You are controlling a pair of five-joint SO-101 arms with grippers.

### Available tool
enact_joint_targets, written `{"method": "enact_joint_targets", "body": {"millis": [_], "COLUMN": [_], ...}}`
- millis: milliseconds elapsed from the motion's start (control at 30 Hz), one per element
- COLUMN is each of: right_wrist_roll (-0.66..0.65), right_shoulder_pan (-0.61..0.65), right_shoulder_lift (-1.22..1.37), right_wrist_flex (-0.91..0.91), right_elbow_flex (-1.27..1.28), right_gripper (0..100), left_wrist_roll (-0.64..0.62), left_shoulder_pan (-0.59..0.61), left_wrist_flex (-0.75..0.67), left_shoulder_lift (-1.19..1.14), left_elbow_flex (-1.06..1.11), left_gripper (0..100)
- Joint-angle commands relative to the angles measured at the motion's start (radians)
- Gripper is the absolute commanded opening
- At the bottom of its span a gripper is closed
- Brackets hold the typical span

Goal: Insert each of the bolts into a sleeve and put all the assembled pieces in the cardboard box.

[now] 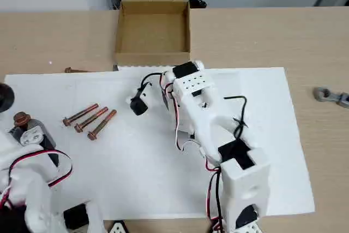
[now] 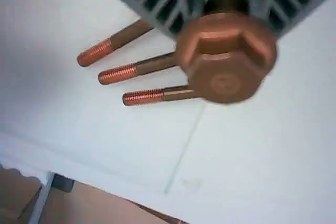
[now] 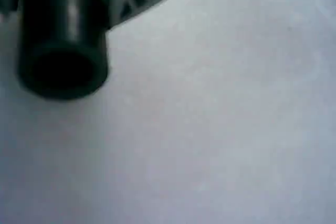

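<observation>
My left gripper [image 1: 26, 128] is shut on a copper bolt [image 1: 22, 118] near the left edge of the white paper. The bolt's hex head [image 2: 226, 59] faces the left wrist camera. Three more copper bolts [image 1: 91, 119] lie side by side on the paper, a short way right of it; their threaded ends [image 2: 118, 73] point the same way. My right gripper [image 1: 143, 97] is shut on a black sleeve [image 1: 138, 104] over the paper, just below the cardboard box [image 1: 152, 53]. The sleeve's open end [image 3: 63, 72] hangs close above the paper.
A white paper sheet [image 1: 136, 178] covers the middle of the wooden table. Another bolt [image 1: 76, 70] lies at the paper's back edge, toward the left. A dark round object [image 1: 3, 97] sits at the left border. A metal part [image 1: 330, 95] lies at the far right.
</observation>
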State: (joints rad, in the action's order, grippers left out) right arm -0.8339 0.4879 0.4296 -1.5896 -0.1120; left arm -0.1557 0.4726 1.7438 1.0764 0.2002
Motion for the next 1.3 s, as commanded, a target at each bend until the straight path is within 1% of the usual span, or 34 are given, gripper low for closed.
{"method": "enact_joint_targets", "body": {"millis": [0,667,1033,1167,1267], "right_wrist_roll": [-0.005,0.002,0.038,0.066,0.069], "right_shoulder_pan": [0.012,0.042,0.041,0.044,0.039], "right_shoulder_lift": [0.024,0.151,0.186,0.186,0.186], "right_wrist_flex": [0.025,0.031,0.059,0.062,0.064], "right_elbow_flex": [0.011,0.035,0.038,0.037,0.041], "right_gripper": [10.3,10.5,9.9,1.3,1.9], "left_wrist_roll": [0.011,0.011,0.011,0.011,0.011], "left_shoulder_pan": [0.005,0.005,0.005,0.005,0.005], "left_wrist_flex": [0.002,0.005,0.005,0.006,0.006], "left_shoulder_lift": [0.005,0.005,0.005,0.005,0.005], "left_elbow_flex": [-0.004,-0.004,-0.004,-0.004,-0.004], "left_gripper": [0,0,0,0,0]}}
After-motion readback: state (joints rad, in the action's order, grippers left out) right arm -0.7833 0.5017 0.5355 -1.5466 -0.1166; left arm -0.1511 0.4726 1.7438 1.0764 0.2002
